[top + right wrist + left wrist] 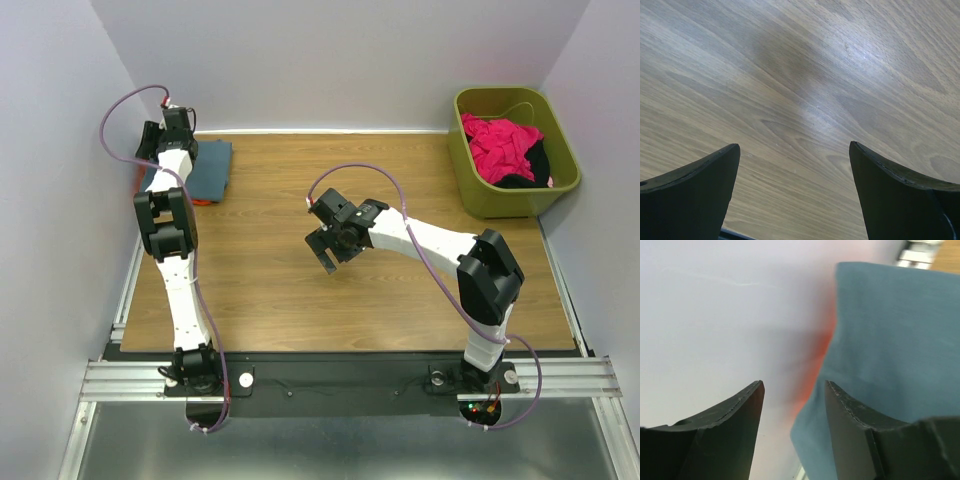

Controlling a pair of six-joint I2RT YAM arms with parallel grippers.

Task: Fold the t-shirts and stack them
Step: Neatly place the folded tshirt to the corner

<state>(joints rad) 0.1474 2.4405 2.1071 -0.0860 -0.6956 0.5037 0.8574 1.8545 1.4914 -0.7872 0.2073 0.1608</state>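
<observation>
Listing from the near edge outward: two arms, bases bolted side by side, one table of wood grain. Item, right gripper, one, hung over bare wood at mid-table, jaws spread wide and holding nothing. Item, left gripper, one, reached out to the far left corner, jaws parted with nothing seen between them. Item, t-shirts, two, both at that far left corner against the wall: blue shirt folded flat on top, orange shirt beneath it, showing only as a sliver at the edge. From the left jaws the stack lay just to their right and below, the blue cloth close by the right finger; its long axis ran roughly left to right. Left arm was plainly the nearer; right gripper stood well apart from the stack. Item, green bin, one, far right corner, holding pink cloth and black cloth, piece count not tellable. Judged: the stack appeared made, and any further garment would lie nearer the right arm.
</observation>
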